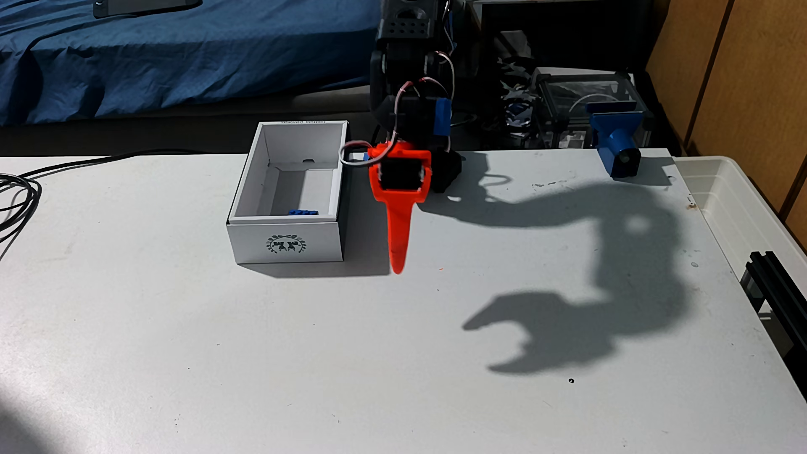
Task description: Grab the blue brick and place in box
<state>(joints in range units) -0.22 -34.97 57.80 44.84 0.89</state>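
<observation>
The white box [250,244], with a dark wreath emblem on its near short side, stands on the white table at the centre left. The blue brick [302,212] lies inside it against the near wall, with only its studded top edge showing. My orange gripper [397,265] hangs just right of the box, outside it, pointing down at the table and seen edge-on. Its shadow on the table to the right shows the two fingers spread apart with nothing between them.
A larger blue clamp-like part [615,142] sits at the table's far right edge. A translucent plastic tub [738,209] and a black rail [777,283] border the right side. Black cables [17,192] lie at the left. A blue bedsheet [174,56] is behind the table.
</observation>
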